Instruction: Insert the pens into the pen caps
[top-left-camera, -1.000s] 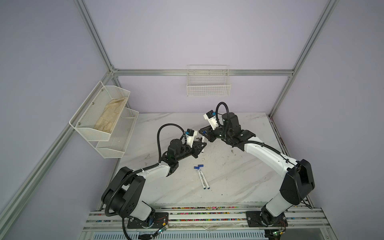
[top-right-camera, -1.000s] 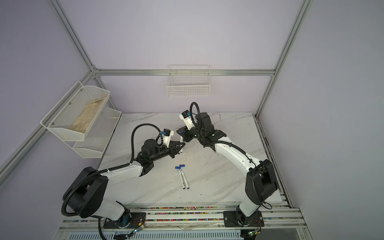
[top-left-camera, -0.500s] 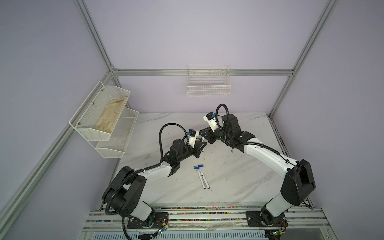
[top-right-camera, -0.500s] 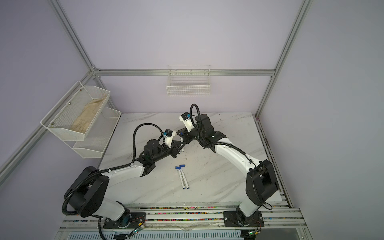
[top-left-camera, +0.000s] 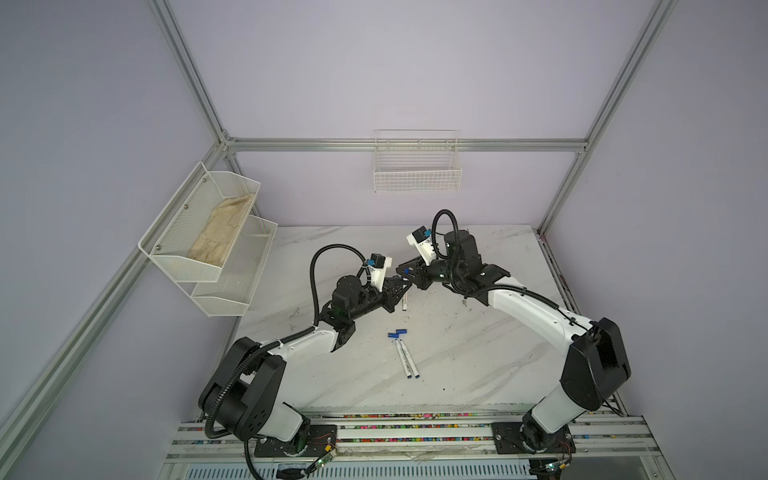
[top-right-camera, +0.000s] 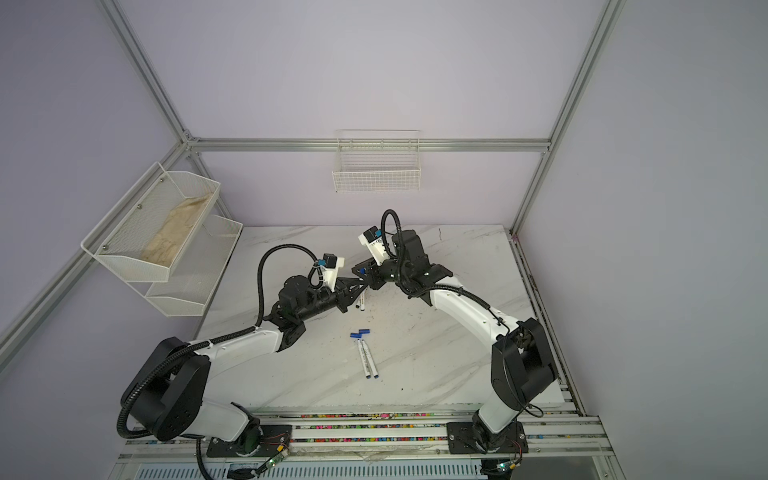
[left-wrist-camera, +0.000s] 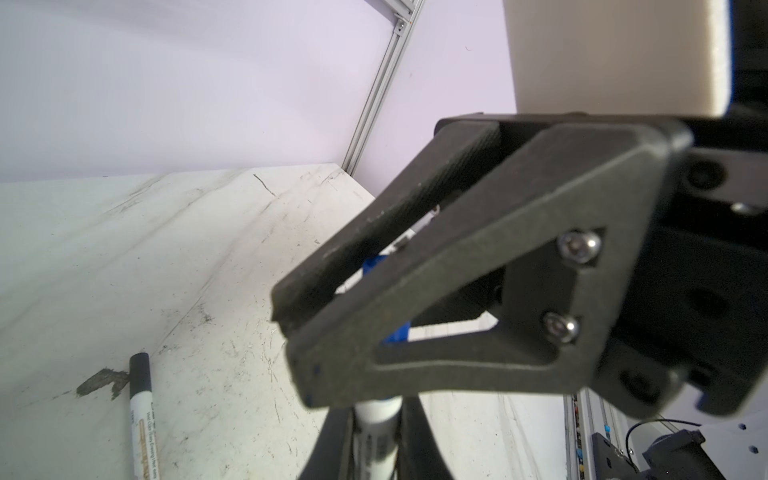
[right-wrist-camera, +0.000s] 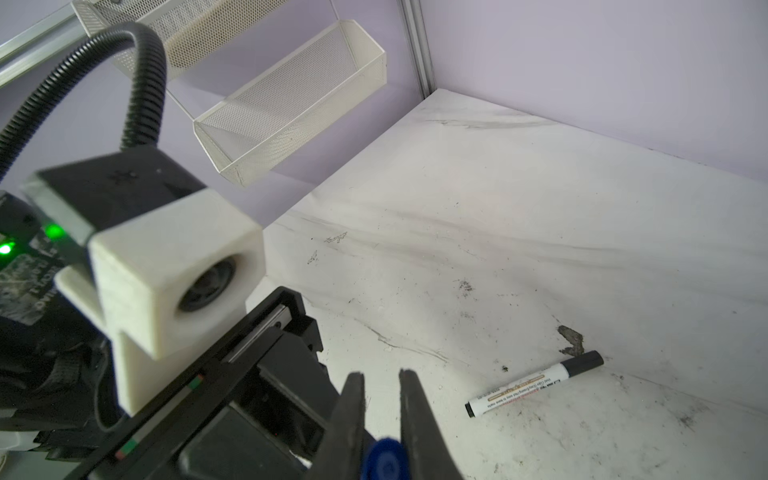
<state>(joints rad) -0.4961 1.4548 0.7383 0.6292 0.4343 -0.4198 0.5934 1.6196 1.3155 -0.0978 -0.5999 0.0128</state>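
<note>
Raised above the table (top-left-camera: 478, 353), left gripper (top-left-camera: 408, 285) and right gripper (top-left-camera: 402, 271) face tip to tip. Both clamped: left on pen (left-wrist-camera: 376, 419), right on blue cap (right-wrist-camera: 384, 459).

The left claw (top-left-camera: 409, 285) and right claw (top-left-camera: 401, 271) meet tip to tip above the table (top-left-camera: 478, 357). One pen (top-left-camera: 404, 303) lies just below them. Two pens (top-left-camera: 406, 360), with caps (top-left-camera: 397, 333) beside their far ends, lie nearer the arm bases.

The right tool (left-wrist-camera: 291, 332) hides most of the blue cap (left-wrist-camera: 374, 266) — and the tip of the held pen (left-wrist-camera: 376, 422).
</note>
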